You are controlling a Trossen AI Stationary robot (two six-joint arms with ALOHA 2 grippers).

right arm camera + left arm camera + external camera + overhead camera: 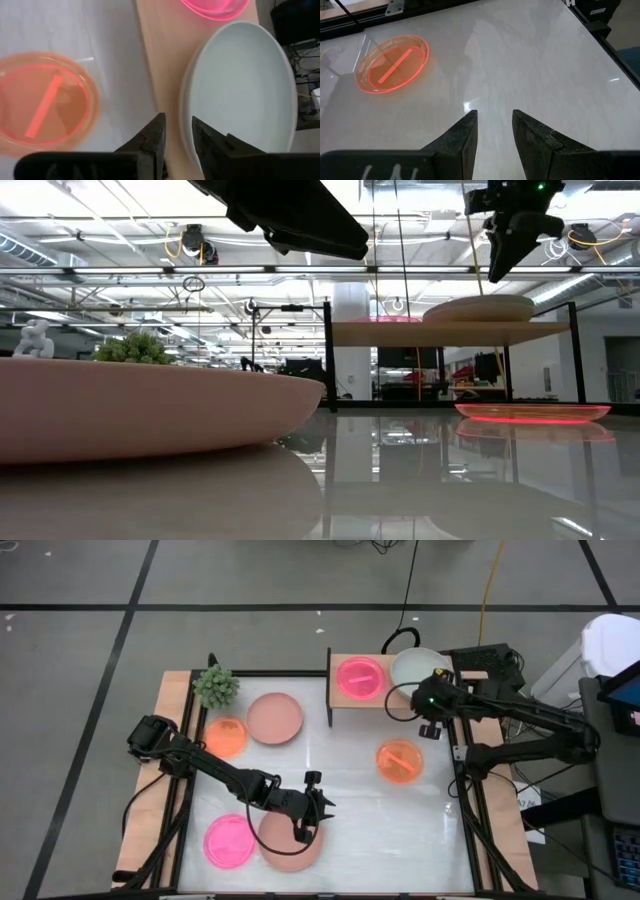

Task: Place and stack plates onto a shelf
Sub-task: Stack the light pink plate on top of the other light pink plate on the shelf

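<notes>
Right gripper point(432, 728) above the shelf point(345, 708) front edge, jaws slightly parted, empty. Pale green plate point(412, 668) sits on the shelf beside a neon pink plate point(359, 677). Left gripper point(308, 823) off near the salmon plate point(285, 846), part open, empty.

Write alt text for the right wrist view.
The right gripper, fingers slightly apart, hovers over the rim of a pale grey-green plate resting on the wooden shelf. A neon pink plate sits farther along the shelf; an orange plate lies on the white table below.
</notes>
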